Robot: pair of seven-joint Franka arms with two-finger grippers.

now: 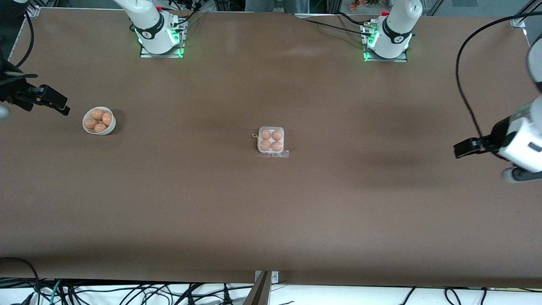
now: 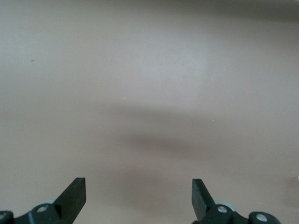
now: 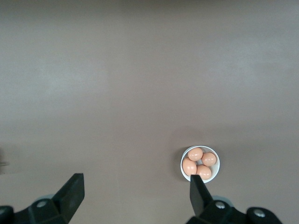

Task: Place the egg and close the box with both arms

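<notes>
Only the front view shows the box [image 1: 271, 141], at the frame's centre on the brown table [image 1: 271, 212], lid shut over four eggs. Near that frame's left edge, the bowl [image 1: 99, 120] holds four more eggs; the right wrist view catches this bowl [image 3: 200, 164] too. Both arms wait aloft: right gripper [image 3: 133, 191] spread wide beside the bowl, left gripper [image 2: 138, 193] spread wide, empty, over bare table at the front view's right edge.
</notes>
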